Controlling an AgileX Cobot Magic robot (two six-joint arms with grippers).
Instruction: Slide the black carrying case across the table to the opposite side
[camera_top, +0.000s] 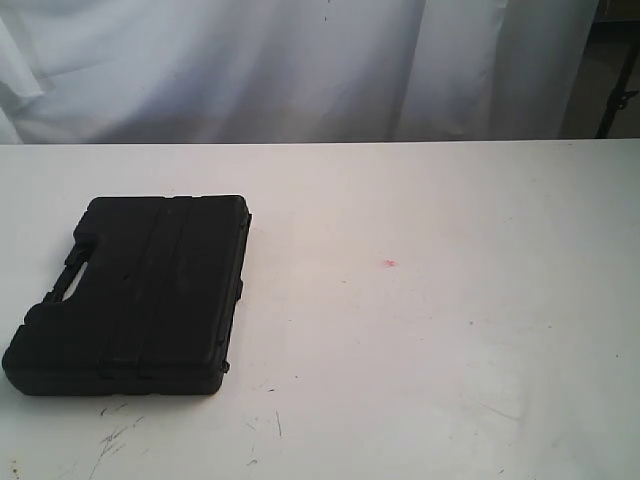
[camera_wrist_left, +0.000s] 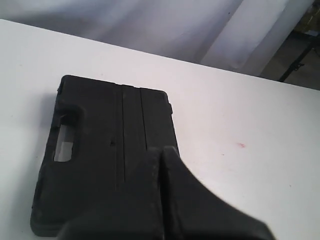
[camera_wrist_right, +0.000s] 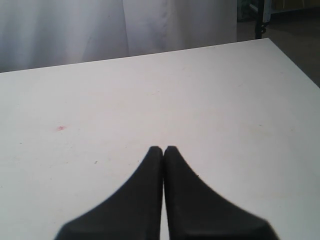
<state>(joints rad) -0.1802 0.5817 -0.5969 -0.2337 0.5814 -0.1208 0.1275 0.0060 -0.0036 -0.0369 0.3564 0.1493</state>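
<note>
The black case (camera_top: 135, 295) lies flat and closed on the left part of the white table (camera_top: 430, 340), towards the near edge. Its handle slot (camera_top: 75, 280) is on the side facing the table's left edge. A small pink spot (camera_top: 390, 263) marks the tabletop to the right of the case, well apart from it, and a few dark scratches (camera_top: 115, 435) show on the table just in front of the case. A white curtain (camera_top: 250, 60) hangs behind the far edge.

In the left wrist view, the left gripper (camera_wrist_left: 160, 150) sits over the case lid, its two black fingers pressed together with nothing between them. The tips do not touch the lid.

In the right wrist view, the right gripper (camera_wrist_right: 163, 148) is over bare tabletop, fingers likewise closed together and holding nothing.
</note>
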